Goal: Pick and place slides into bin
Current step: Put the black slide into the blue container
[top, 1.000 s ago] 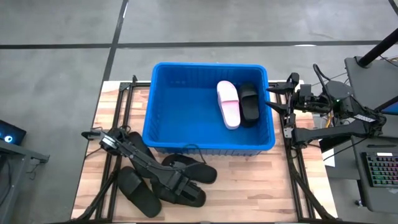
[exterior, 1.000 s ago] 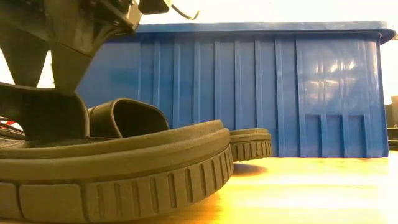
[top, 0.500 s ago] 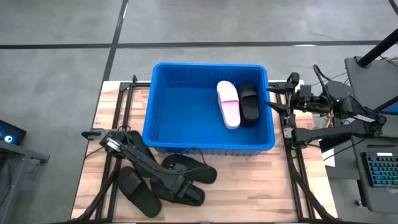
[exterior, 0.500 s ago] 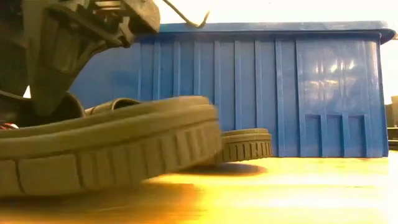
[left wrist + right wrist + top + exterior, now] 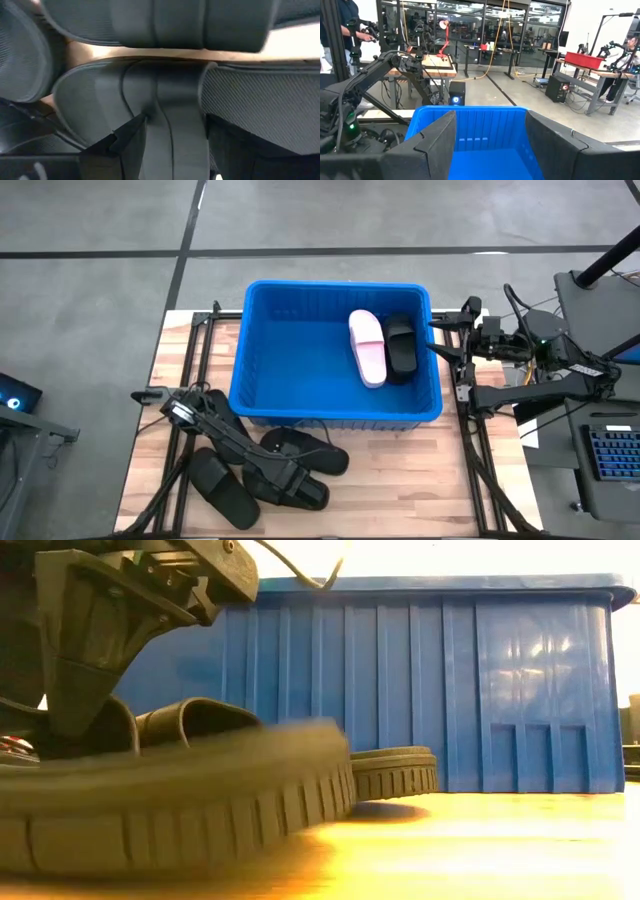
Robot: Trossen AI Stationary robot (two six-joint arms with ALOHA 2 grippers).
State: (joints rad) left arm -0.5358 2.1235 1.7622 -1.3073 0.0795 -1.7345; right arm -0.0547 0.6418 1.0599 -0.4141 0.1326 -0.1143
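The blue bin (image 5: 243, 350) stands at the far middle of the table, with one pale pink slide (image 5: 367, 347) and one black slide (image 5: 401, 343) lying on its floor at the right. Several black slides lie in a pile at the near left (image 5: 222, 488) (image 5: 308, 448). My left gripper (image 5: 288, 478) is down in this pile, part open around one black slide (image 5: 305, 495), which fills the low view (image 5: 180, 810). My right gripper (image 5: 437, 340) waits open and empty beside the bin's right wall. My left gripper has the black slide's wide strap (image 5: 175, 115) between its part-open fingers, one dark finger (image 5: 127, 145) showing beside it. The fingers come from above, slanting down. The slide's end toward the bin is raised a little off the table (image 5: 330, 810); whether the rest is clear I cannot tell.
The bin's near wall (image 5: 450, 680) stands just behind the pile. Bare wood (image 5: 410, 480) lies at the near right. A keyboard and gear (image 5: 605, 450) sit off the table's right. A person (image 5: 340, 20) stands in the room beyond.
The black slide at my left gripper has tipped: it lay flat on the table, then its end toward the bin rose off the wood. It is now more level and is still moving. My left gripper has shifted slightly toward the table's left.
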